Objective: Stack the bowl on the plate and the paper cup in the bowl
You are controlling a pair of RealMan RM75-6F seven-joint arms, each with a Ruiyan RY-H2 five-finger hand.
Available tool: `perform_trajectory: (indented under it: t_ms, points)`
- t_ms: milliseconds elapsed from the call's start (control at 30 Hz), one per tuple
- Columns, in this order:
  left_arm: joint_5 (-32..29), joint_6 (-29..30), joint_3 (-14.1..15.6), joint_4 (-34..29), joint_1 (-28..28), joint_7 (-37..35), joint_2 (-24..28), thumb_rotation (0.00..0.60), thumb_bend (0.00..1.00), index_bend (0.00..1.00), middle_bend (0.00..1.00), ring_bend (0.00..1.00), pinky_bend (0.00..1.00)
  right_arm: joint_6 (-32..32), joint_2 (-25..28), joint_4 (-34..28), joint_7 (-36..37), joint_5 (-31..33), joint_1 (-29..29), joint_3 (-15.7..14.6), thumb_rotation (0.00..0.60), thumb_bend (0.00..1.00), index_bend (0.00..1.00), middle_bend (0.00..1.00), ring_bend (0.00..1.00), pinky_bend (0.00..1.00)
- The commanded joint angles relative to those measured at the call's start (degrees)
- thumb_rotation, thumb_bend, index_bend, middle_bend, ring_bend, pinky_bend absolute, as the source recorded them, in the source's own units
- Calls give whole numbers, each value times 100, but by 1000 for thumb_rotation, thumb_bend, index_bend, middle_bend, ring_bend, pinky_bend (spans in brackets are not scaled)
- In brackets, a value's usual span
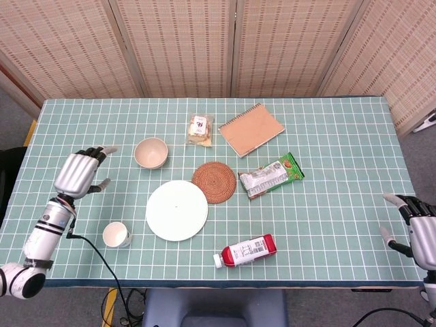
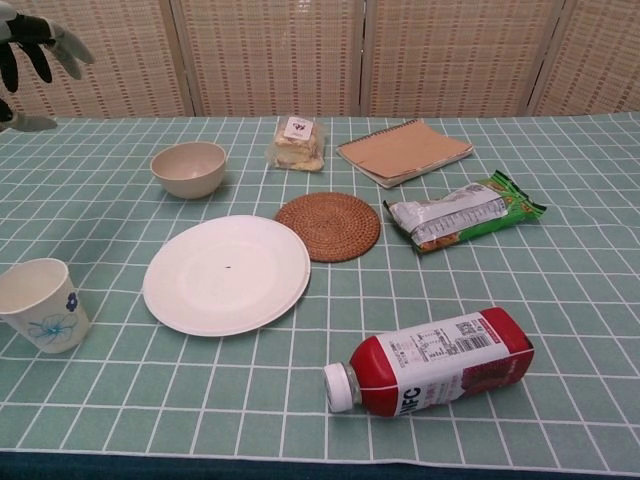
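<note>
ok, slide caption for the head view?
Left hand open beside the bowl; plate and paper cup untouched.

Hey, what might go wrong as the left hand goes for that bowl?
1. The left hand is open beside the bowl; a sideways approach might push the bowl toward the snack pack.
2. The woven coaster touches the plate, so a low carry may clip it.
3. The paper cup looks light and could tip.
</note>
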Motion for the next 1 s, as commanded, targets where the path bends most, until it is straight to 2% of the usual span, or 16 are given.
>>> perform_trajectory:
  t_ms: [33,133,267,600,1000]
  points:
    - [-120,-408,-35,403,-368,-43,-260,600,239,226,586,585,764,-15,8,-9,-10,0,13,2,600,277,227,271,198,266]
    - [-173,-732,0,788,-649,-68,-486,600,239,249,761,719,874,-42,17,-19,-23,11,28,4,600,277,227,271,198,266]
    - [-251,-1017,34,1266,-952,-85,-813,600,239,305,894,828,966,-68,27,-26,-32,28,46,11,600,278,227,271,198,266]
    - [-508,-1638,202,2390,-1559,146,-1640,600,239,382,997,917,1000,-124,73,-35,-39,86,75,22,600,277,227,271,198,267]
    - [-755,-1829,285,3515,-1873,163,-2555,600,239,458,1000,929,1000,-110,137,-94,-78,120,45,-1,600,277,227,271,198,266]
